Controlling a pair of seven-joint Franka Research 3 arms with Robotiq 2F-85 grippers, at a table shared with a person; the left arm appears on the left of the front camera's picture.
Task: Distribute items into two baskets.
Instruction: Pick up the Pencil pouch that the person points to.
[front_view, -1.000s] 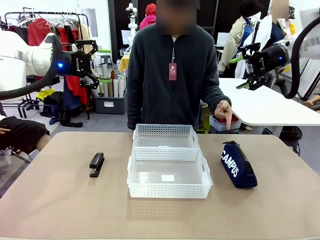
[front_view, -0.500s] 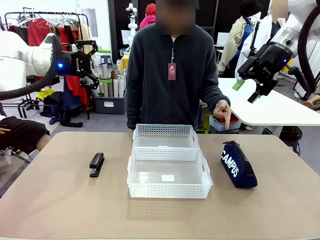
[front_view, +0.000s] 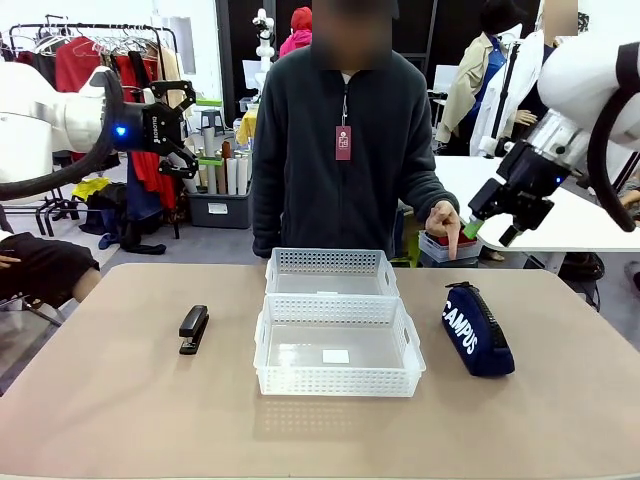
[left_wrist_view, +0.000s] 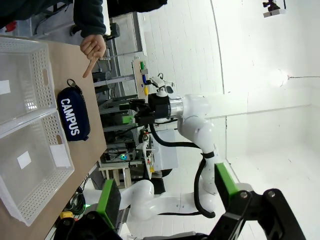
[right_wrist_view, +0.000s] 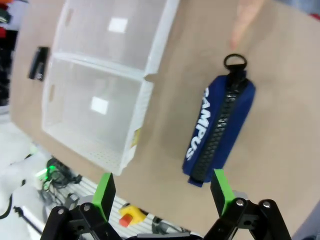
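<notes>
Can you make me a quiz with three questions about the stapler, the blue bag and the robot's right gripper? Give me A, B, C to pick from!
1. Where is the stapler?
A. on the table, on the robot's left of the baskets
B. inside a basket
C. in a gripper

2. What colour is the pouch?
A. red
B. yellow
C. navy blue

3. How is the right gripper?
A. shut on the pouch
B. open, holding nothing
C. shut on the stapler

Answers: 1 A, it lies on bare tabletop beside the baskets. 2 C, dark blue with white letters. 3 B, its fingers stand wide apart with nothing between them.
</notes>
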